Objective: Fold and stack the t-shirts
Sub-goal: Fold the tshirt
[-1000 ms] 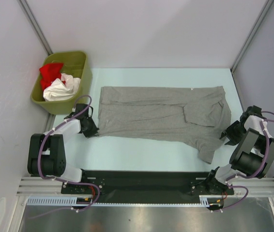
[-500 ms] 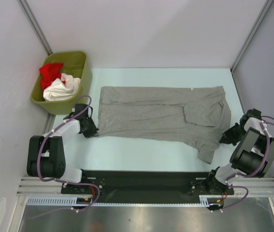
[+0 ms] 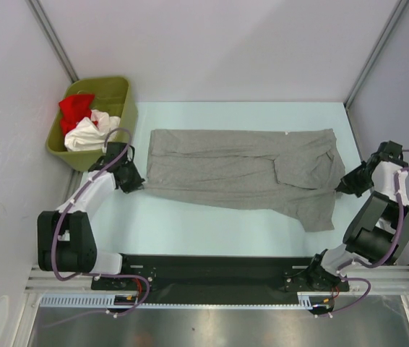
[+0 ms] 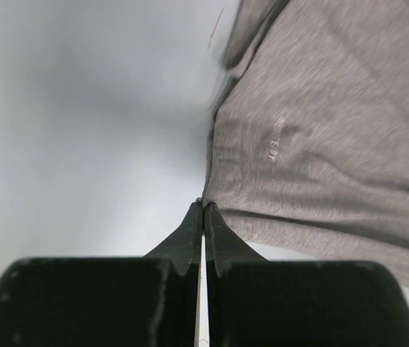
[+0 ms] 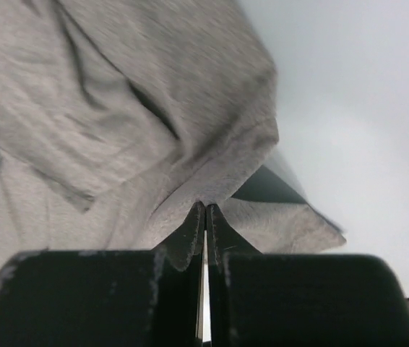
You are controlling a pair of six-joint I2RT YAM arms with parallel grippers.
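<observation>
my left gripper pinched shut on the grey t-shirt at its left edge; right gripper pinching the right edge; shirt spread across the pale table; red t-shirt and white t-shirt in the olive bin, far left corner; plain grey walls around

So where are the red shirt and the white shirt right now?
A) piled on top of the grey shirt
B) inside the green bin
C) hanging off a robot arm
B: the red shirt and the white shirt sit bunched together inside the green bin, and only the grey shirt is out on the table.
</observation>
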